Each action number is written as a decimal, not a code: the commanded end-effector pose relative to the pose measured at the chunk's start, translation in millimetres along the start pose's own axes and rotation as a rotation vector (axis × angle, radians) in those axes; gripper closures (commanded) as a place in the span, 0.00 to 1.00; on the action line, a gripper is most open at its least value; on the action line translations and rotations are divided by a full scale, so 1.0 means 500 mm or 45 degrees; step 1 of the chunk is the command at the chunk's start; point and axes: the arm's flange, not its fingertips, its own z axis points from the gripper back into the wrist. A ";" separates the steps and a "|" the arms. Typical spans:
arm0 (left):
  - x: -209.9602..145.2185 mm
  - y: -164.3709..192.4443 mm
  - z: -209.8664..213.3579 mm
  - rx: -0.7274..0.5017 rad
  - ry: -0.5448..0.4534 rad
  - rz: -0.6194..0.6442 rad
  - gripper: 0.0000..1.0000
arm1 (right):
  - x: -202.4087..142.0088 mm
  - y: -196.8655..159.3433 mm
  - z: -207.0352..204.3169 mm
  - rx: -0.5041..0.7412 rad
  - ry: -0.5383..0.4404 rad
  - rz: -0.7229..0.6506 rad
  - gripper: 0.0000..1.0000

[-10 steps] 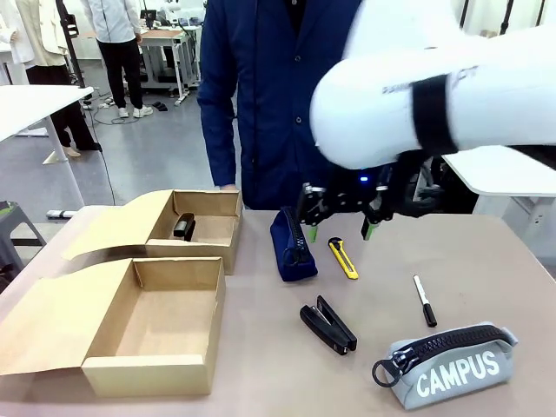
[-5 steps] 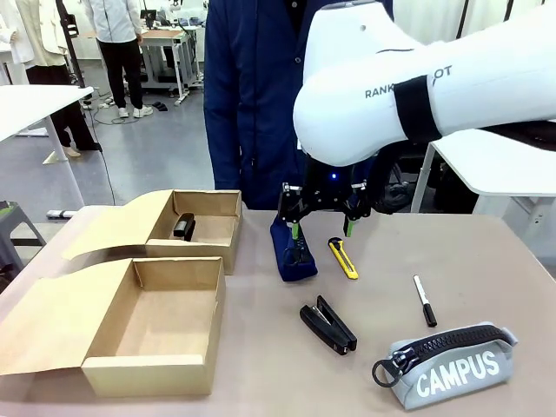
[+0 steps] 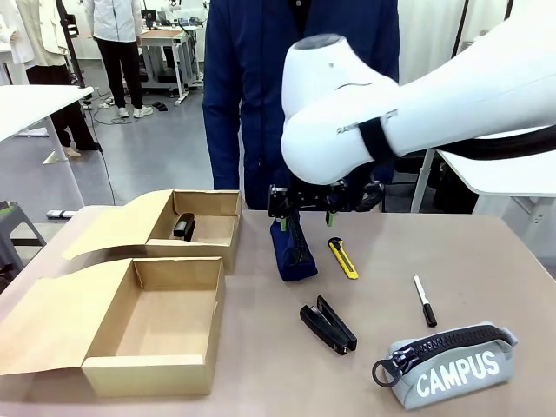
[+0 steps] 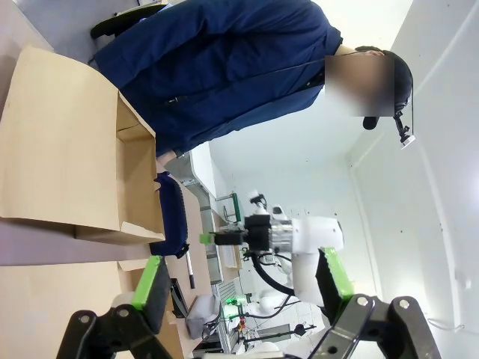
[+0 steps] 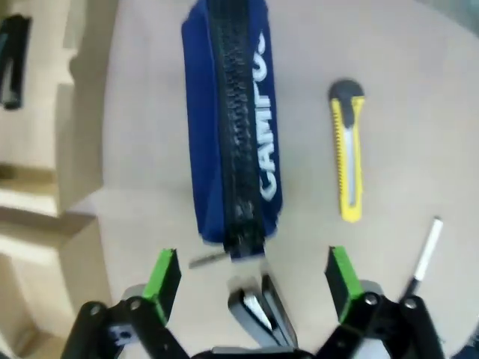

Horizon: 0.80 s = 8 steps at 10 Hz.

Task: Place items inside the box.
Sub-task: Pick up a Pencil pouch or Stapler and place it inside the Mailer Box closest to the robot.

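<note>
Over the far middle of the table [image 3: 261, 373], the right gripper [image 3: 304, 214] hangs above the navy pouch [image 3: 293, 254], jaws spread wide, nothing clamped between the green pads. It's tight on one side: the pouch sits just beside the far box [image 3: 200, 254], with the yellow utility knife [image 3: 343, 258] close on its other flank. There's more room nearer the robot: bare tabletop runs between the near box [image 3: 148, 378] and the black stapler [image 3: 328, 325], and again between the knife and the black marker pen [image 3: 424, 301]. The grey pouch [image 3: 452, 365] lies down by the near edge, well apart from the boxes. From the right wrist, the navy pouch's zip runs straight toward the gap between the fingers [image 5: 163, 275]; whether they touch it I cannot tell. The front view adds a small black item [image 3: 183, 228] lying in the far box. The left wrist view gives the left gripper [image 4: 243, 288], jaws apart and empty, aimed across at the person [image 4: 217, 67].
</note>
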 end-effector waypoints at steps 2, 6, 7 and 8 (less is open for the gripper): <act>-0.006 -0.003 0.002 -0.010 0.012 -0.021 0.00 | 0.064 0.072 -0.067 -0.023 -0.015 -0.013 0.00; -0.006 -0.003 0.002 -0.010 0.012 -0.021 0.00 | 0.053 0.071 -0.138 -0.043 -0.034 -0.080 0.00; -0.006 -0.003 0.002 -0.010 0.012 -0.021 0.00 | 0.053 0.064 -0.143 -0.013 -0.023 -0.077 0.00; -0.006 -0.003 0.002 -0.010 0.012 -0.021 0.00 | 0.052 0.060 -0.148 -0.022 -0.018 -0.086 0.00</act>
